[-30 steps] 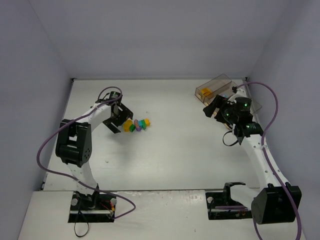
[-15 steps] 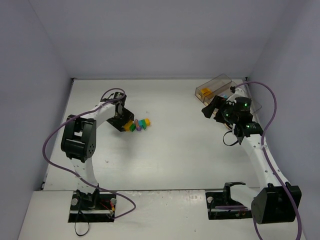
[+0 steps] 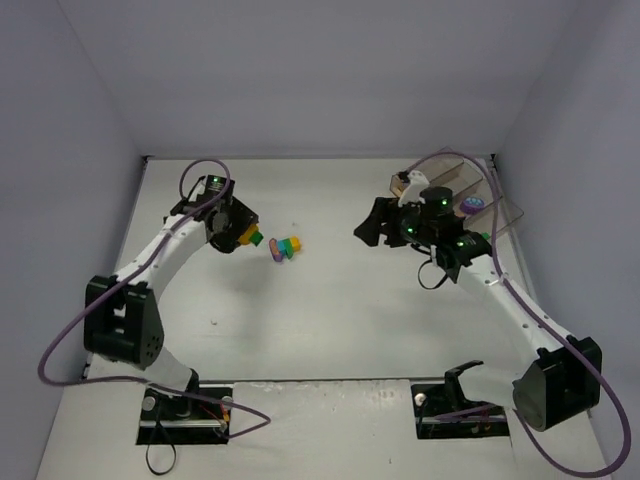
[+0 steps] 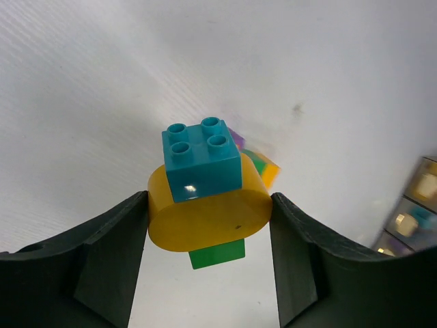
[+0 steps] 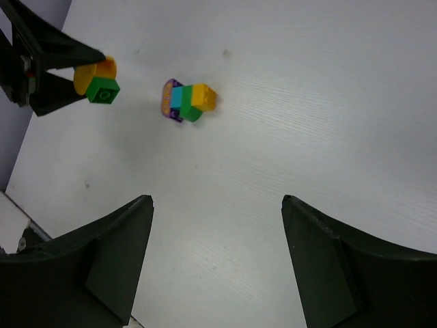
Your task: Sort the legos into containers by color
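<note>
My left gripper [image 4: 208,205] is shut on a small stack of legos: a yellow oval brick [image 4: 205,219] with a teal brick [image 4: 203,158] on one side and a green one [image 4: 217,253] on the other. It holds the stack above the table [image 3: 247,237]. A remaining cluster of purple, teal, green and yellow legos [image 3: 284,247] [image 5: 186,101] lies on the table just right of it. My right gripper [image 5: 217,198] [image 3: 368,227] hangs open and empty over the middle. The containers [image 3: 450,180] stand at the back right, partly hidden by my right arm.
The bins' edge [image 4: 418,219] shows at the right of the left wrist view, with small pieces inside. A purple piece [image 3: 473,207] sits in the tray. Grey walls close in the white table on three sides.
My left gripper closed on the yellow, teal and green stack and lifted it off the cluster. My right arm swung left, away from the containers toward the middle.
</note>
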Robot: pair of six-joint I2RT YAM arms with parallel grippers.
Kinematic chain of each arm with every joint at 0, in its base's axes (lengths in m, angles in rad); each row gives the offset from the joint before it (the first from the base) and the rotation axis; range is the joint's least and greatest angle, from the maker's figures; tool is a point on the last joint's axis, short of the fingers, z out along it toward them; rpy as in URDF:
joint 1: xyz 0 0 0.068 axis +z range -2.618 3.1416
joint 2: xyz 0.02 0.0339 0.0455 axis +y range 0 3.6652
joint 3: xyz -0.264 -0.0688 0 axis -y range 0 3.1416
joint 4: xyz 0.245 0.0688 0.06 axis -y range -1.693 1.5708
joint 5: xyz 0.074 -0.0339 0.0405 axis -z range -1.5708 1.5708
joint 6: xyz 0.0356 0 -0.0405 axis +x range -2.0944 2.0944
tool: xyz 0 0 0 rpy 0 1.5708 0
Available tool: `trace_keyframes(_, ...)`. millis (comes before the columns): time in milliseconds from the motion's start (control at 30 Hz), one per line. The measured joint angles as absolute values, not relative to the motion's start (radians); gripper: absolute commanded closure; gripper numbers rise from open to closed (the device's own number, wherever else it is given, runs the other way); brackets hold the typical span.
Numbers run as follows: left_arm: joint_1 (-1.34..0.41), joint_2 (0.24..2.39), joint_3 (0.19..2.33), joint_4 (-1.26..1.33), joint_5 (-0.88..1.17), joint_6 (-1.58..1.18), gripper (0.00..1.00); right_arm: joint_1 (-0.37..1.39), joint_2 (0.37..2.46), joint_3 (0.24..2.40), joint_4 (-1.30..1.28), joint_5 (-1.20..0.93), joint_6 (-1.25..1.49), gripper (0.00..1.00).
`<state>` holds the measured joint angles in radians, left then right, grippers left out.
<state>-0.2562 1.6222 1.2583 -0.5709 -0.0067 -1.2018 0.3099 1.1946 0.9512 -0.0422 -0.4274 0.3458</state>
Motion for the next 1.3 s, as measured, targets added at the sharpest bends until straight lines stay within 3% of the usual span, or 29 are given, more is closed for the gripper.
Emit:
trace_keyframes(367, -0.289, 1.359, 1.175, -0.502, 0.081, -1.239, 1.00, 0.664, 1.396, 1.111, 0.142, -0.409, 0.331, 0.32)
trace_keyframes(733, -0.327, 1.193, 1.071, -0.320, 0.134, -1.261, 1.00, 0.704, 1.599, 1.249, 0.252, -0.412, 0.339, 0.28)
trace_keyframes(1300, -0.346, 1.153, 1.004, -0.162, 0.142, -1.259, 1.00, 0.722, 1.635, 1.299, 0.321, -0.477, 0.382, 0.35)
